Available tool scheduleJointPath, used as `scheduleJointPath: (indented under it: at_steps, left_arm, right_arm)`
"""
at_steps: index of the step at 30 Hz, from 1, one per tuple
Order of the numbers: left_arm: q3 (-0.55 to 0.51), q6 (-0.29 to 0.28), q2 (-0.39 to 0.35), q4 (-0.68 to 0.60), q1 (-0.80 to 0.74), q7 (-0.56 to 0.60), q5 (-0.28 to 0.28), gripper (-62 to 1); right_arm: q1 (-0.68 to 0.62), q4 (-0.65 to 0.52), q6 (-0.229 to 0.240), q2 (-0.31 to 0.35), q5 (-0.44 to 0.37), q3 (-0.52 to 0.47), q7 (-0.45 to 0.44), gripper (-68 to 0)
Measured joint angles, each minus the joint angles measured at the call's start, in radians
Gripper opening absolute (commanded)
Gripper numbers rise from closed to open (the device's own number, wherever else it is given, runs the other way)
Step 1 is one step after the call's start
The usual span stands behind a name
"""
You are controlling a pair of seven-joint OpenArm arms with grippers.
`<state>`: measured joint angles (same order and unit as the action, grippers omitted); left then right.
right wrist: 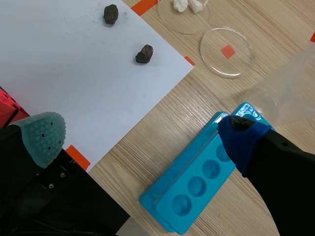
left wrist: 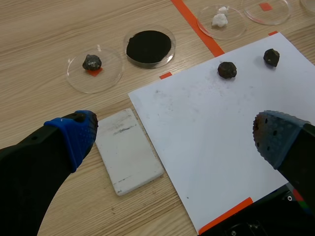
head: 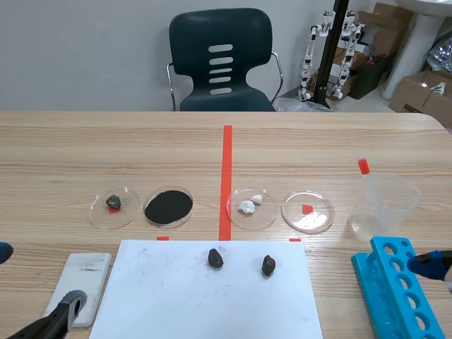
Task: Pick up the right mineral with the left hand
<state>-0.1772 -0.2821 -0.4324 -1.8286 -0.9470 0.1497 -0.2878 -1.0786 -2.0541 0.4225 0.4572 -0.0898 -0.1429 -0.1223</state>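
Observation:
Two dark minerals lie on a white paper sheet. The right mineral sits near the sheet's far right part, and the left mineral lies a little to its left. My left gripper is open, well short of both stones, near the white slab. My right gripper is open too, hovering by a blue rack. Neither gripper holds anything.
A white slab lies left of the sheet. Behind it stand several petri dishes: one with a dark stone, one with black powder, one with white pieces, one with nothing in it. A clear beaker and blue tube rack stand right.

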Motion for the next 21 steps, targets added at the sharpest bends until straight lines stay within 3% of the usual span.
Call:
scheduleJointPath:
  at_steps: [13, 21]
  left_arm:
    - [0.003, 0.000, 0.000, 0.000, 0.005, -0.004, 0.000, 1.4]
    - [0.085, 0.000, 0.000, 0.000, 0.113, -0.164, 0.000, 1.4]
  right_arm:
    - [0.000, 0.000, 0.000, 0.000, 0.000, 0.000, 0.000, -1.9]
    - [0.000, 0.000, 0.000, 0.000, 0.000, 0.000, 0.000, -1.9]
